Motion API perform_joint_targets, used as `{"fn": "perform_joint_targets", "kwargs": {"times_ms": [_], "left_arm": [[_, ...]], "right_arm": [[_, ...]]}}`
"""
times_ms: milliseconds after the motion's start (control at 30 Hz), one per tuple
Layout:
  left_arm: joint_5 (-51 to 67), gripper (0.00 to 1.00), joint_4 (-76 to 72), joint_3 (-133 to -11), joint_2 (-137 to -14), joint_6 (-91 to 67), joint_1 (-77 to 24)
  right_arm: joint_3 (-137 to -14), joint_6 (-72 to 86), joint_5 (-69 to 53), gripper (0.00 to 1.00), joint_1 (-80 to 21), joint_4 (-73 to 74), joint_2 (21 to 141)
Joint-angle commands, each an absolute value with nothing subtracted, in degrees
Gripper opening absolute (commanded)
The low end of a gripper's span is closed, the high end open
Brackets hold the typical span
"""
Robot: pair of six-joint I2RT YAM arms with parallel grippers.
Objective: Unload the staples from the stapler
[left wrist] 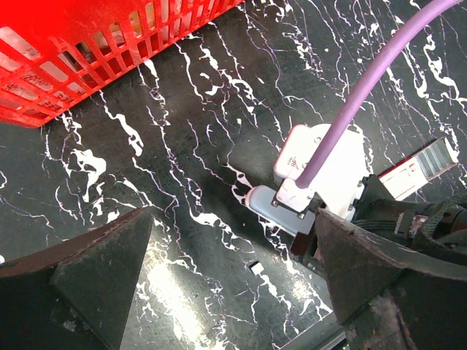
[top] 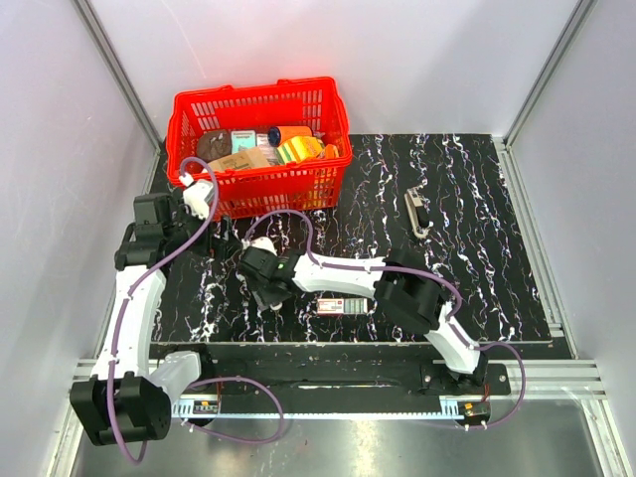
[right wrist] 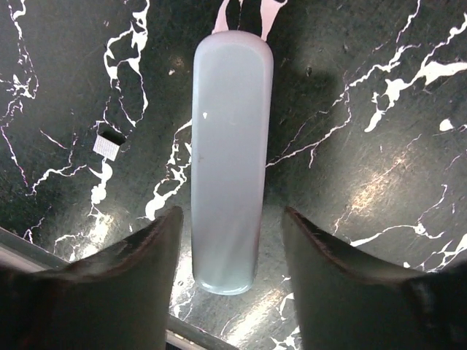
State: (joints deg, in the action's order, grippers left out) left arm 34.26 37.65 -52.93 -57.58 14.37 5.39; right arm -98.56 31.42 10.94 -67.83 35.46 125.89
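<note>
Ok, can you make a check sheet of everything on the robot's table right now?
Surface: black marbled mat, no spills seen.
Job's things: pale stapler lying flat; small pale piece, maybe staples, beside it and apart.
Clutter: red basket full of items; small labelled box; metal tool.
Claws: left claw open, empty; right claw open, straddling the stapler with gaps on both sides.
Cables: purple cable along each arm.
Surroundings: white walls.
</note>
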Motion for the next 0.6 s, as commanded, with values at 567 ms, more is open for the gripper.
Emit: {"fn": "perform_joint_targets", "kwargs": {"times_ms": [567], "left_arm": [[22.15, 0.99, 37.53, -62.84, -63.45, 10.73, -4.39]], "right_arm": [[-83.69, 25.24, 17.58, 0.99, -41.96, 35.78, 96.07]]}}
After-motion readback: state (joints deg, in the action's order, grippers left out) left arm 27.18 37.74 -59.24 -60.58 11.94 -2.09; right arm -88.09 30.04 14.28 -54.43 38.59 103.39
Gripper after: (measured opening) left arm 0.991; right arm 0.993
